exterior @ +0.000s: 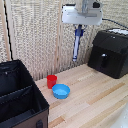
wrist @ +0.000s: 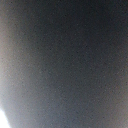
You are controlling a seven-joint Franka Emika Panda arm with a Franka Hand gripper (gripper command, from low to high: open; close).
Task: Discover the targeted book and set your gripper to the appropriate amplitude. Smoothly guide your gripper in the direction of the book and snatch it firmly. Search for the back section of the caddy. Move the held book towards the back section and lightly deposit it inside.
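Observation:
In the exterior view my white gripper [exterior: 79, 27] is high up at the back, over the table. It is shut on the book [exterior: 76, 46], which hangs straight down from the fingers and shows edge-on as a thin blue strip, well above the table top. The black caddy [exterior: 30, 97] stands at the exterior view's left front, far from the gripper. A divider [exterior: 17, 93] splits it, and the back section [exterior: 12, 77] beyond it looks empty. A dark blurred surface [wrist: 64, 60] fills the wrist view; the fingers do not show there.
A red cup [exterior: 51, 81] and a light-blue bowl [exterior: 61, 91] stand on the wooden table [exterior: 95, 100] between the caddy and the held book. A black boxy appliance [exterior: 111, 52] stands at the exterior view's right back. A slatted wall runs behind.

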